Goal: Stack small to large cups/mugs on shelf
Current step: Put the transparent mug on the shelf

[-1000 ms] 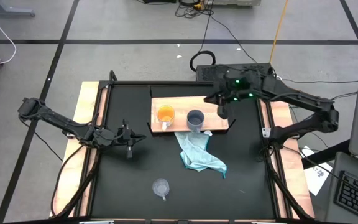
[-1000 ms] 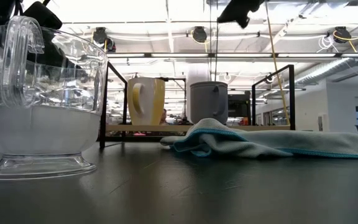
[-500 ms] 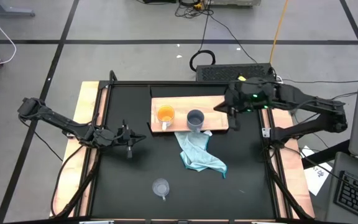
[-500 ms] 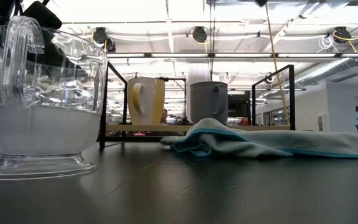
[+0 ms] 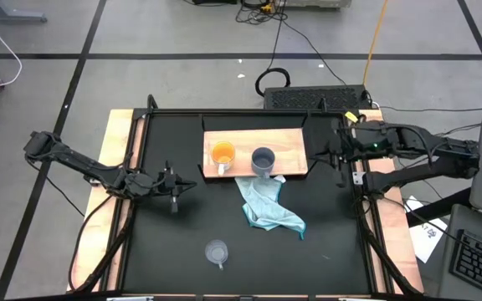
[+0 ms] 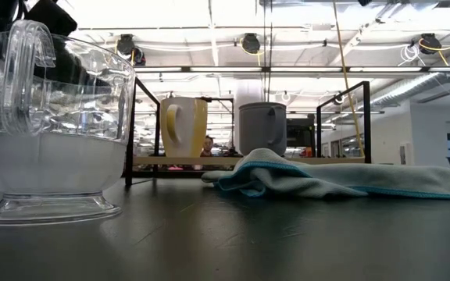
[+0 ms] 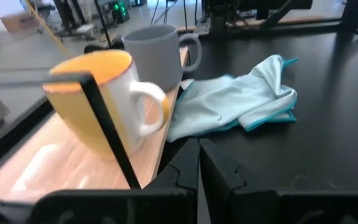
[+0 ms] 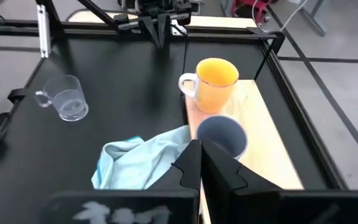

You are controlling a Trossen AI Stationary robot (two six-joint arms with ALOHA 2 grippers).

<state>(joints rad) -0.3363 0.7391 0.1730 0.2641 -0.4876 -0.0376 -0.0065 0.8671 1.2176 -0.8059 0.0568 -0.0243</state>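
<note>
An orange mug (image 5: 223,154) with a white handle and a grey-blue mug (image 5: 263,160) stand upright side by side, bases on the wooden shelf (image 5: 287,144) at the table's far middle. The clear glass cup (image 5: 217,251) stands on the black tabletop near the front edge; in the low view the glass cup (image 6: 53,133) looms close. My left gripper (image 5: 187,186) is shut and holds nothing, left of the shelf, pointing toward it. My right gripper (image 5: 331,155) hovers shut and holds nothing, off the shelf's right end. In the wrist views the left gripper (image 7: 199,155) and right gripper (image 8: 201,155) have fingers together.
A light blue cloth (image 5: 268,209) lies crumpled on the table in front of the shelf, its far end reaching the shelf's near edge below the grey-blue mug. Black brackets (image 6: 342,117) rise at the shelf's ends. Bare tabletop lies around the glass cup.
My right gripper has drawn back from above the shelf's right part toward the table's right edge and now hangs past the shelf's end. Both mugs, the glass cup and the cloth have stayed put.
</note>
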